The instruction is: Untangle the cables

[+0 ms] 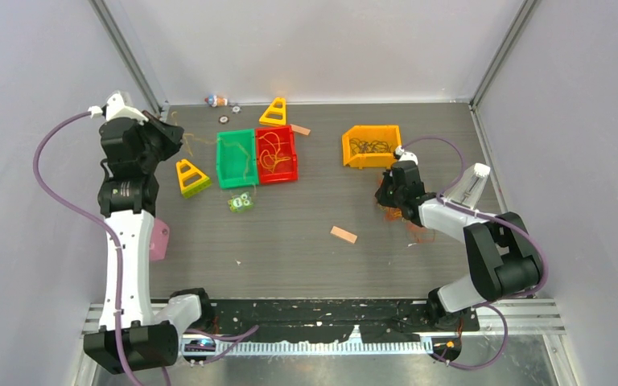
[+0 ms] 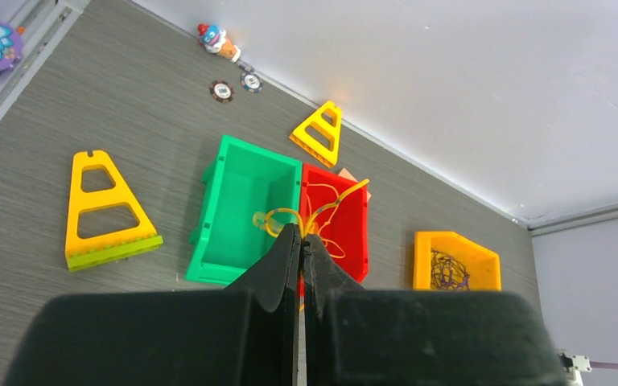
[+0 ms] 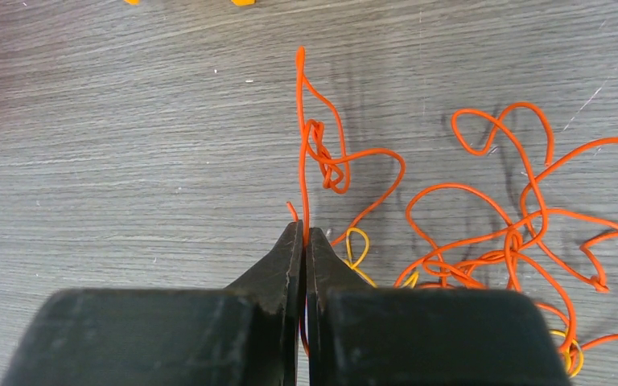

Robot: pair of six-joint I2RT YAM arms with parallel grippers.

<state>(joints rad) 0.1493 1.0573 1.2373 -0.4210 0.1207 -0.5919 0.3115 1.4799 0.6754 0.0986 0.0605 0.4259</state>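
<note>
The right claw [image 3: 304,231] is low over the table [image 3: 113,161]. Its two fingers are pressed together on one orange cable [image 3: 303,145]. This strand runs straight away from the fingertips. Just beside it there is a small knot [image 3: 327,165], with a loop going to the right. To the right of the claw, a loose orange tangle [image 3: 515,241] lies directly on the table with many crossing loops. A thin yellow loop [image 3: 359,241] shows just beside the right finger. In the top view this heap is at the right side of the table, partly under the right arm.

The left claw [image 2: 299,235] hangs high above the left part of the table. Its fingers are also closed, and they pinch a yellow cable [image 2: 346,194] that comes out between the tips. The cable curls in a small loop to the left and bends away to the right.

Below it stand the green bin [image 2: 237,189] and the red bin [image 2: 354,241], touching side by side. The red one holds orange and yellow wires [image 1: 271,153]. Farther right, apart from them, an orange bin [image 2: 459,245] holds a clump of dark cables [image 2: 448,272]. A yellow triangular frame [image 2: 105,233] lies left of the green bin.
</note>
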